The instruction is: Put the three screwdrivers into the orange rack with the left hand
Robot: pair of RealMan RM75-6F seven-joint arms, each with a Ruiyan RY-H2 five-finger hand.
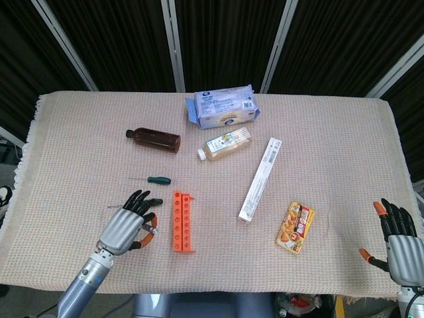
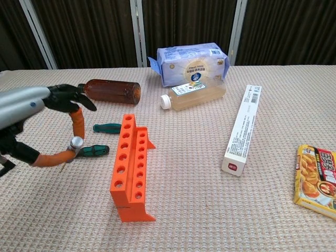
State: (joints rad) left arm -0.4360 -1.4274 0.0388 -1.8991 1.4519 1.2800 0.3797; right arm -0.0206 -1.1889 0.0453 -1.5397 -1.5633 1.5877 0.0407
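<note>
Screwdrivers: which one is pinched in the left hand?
A third, silver-ended one, pinched in the left hand; both green-handled screwdrivers, near and far, lie on the cloth.

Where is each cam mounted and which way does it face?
Head view: high, looking steeply down on the whole table; shows the left hand with its forearm, and the right hand at the near right edge.
Chest view: low at the near edge, looking across the table toward the dark backdrop; shows only the left hand.
Shared: left hand, orange rack, brown bottle.
</note>
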